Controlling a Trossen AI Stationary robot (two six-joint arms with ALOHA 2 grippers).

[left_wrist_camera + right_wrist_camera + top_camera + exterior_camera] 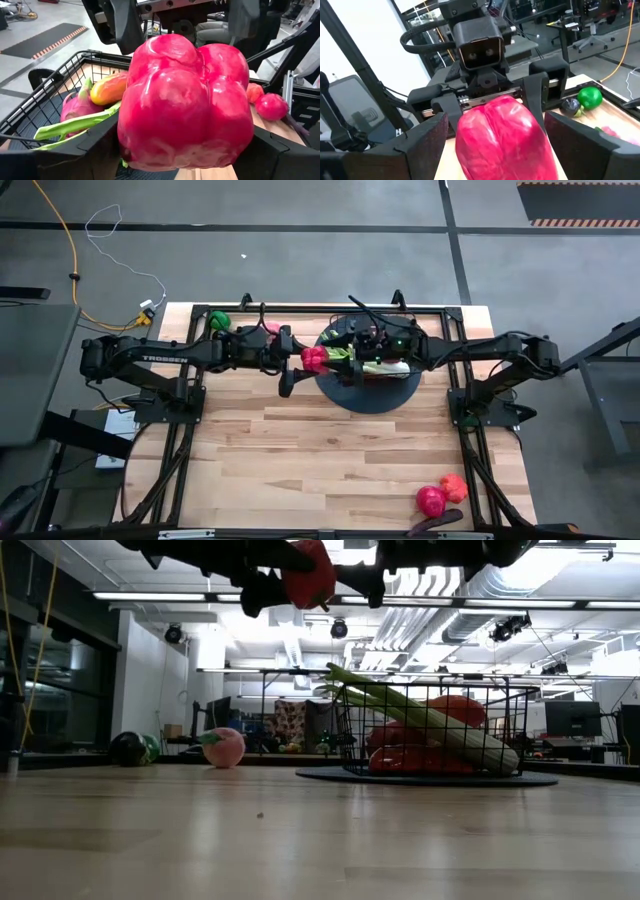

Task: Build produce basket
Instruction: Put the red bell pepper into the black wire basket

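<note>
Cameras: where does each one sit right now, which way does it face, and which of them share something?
High: overhead, straight down on the table; both arms show.
Low: table height, level toward the basket; arms overhead.
Left wrist: on the left arm, past the left gripper holding the red pepper, toward the basket.
Right wrist: on the right arm, right gripper fingers flanking the pepper, facing the left arm.
Shared: all four show the pepper.
</note>
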